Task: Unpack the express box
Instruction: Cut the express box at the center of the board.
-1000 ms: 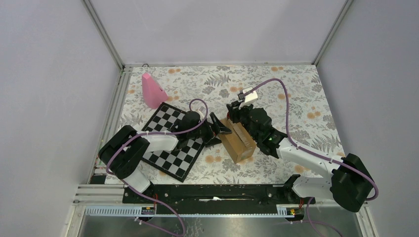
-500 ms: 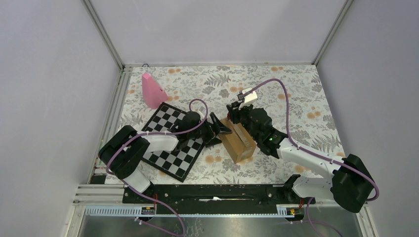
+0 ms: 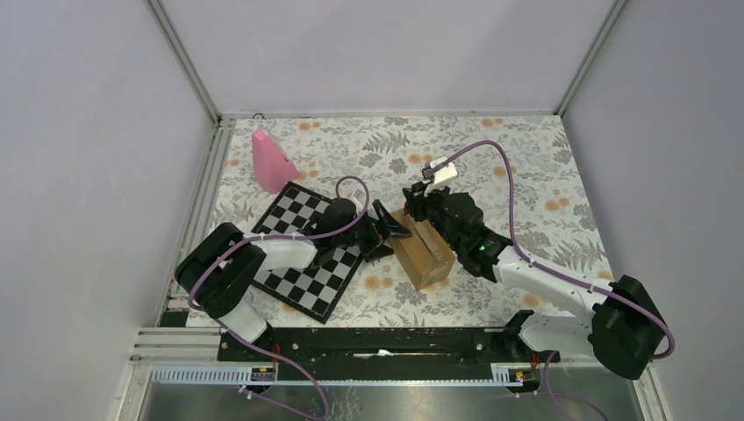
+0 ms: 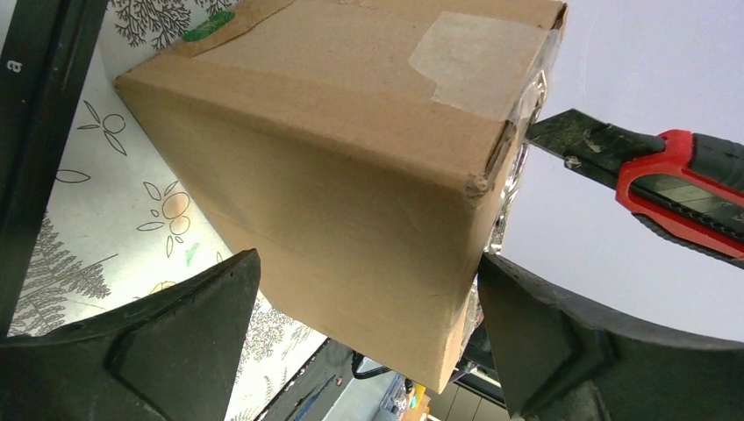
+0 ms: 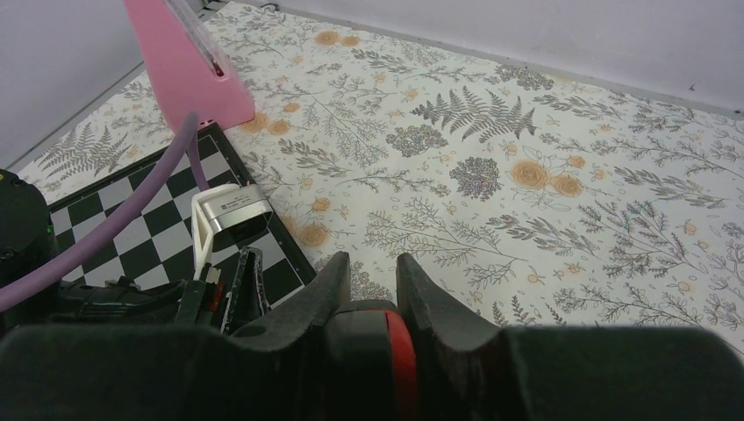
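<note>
The express box [image 3: 423, 250], a small brown taped carton, lies on the floral cloth between both arms. In the left wrist view the box [image 4: 351, 158] fills the frame, with a green mark [image 4: 209, 24] near one corner. My left gripper [image 3: 395, 232] stands wide open, its jaws straddling the box's near end [image 4: 367, 259] with a strip of cloth showing beside one finger. My right gripper [image 3: 419, 203] is shut on a red and black utility knife [image 5: 386, 342]. The knife [image 4: 667, 175] points its tip at the box's taped edge.
A pink cone [image 3: 272, 162] stands at the back left, also in the right wrist view [image 5: 180, 61]. A chessboard [image 3: 298, 263] lies under the left arm. Grey enclosure walls surround the cloth.
</note>
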`<action>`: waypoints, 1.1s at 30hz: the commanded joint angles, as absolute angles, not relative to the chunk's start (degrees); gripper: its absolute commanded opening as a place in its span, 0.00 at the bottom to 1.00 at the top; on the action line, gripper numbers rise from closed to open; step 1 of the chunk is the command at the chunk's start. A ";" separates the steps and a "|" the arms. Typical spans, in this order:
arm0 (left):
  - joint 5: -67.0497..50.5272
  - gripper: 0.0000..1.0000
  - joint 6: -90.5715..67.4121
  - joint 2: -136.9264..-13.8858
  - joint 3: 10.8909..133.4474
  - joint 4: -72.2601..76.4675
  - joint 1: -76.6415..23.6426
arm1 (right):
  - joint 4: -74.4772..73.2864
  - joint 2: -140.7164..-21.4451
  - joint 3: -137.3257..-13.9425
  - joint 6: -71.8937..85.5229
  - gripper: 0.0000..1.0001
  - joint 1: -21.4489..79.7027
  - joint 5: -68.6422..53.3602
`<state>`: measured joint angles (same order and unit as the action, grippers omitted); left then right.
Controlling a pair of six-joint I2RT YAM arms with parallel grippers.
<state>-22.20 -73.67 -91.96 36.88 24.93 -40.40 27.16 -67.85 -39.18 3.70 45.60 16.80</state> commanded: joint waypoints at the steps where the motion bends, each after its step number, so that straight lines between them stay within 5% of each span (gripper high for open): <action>1: -14.60 0.99 -73.23 -93.68 34.94 17.76 -39.99 | 20.39 -66.08 -39.19 3.95 0.00 46.58 14.91; 33: -11.01 0.99 -77.03 -92.47 33.49 17.41 -40.25 | 8.10 -64.18 -43.18 6.81 0.00 46.76 12.64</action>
<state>-20.60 -77.06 -91.57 35.83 25.76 -41.15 17.45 -66.24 -42.37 5.04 45.60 15.40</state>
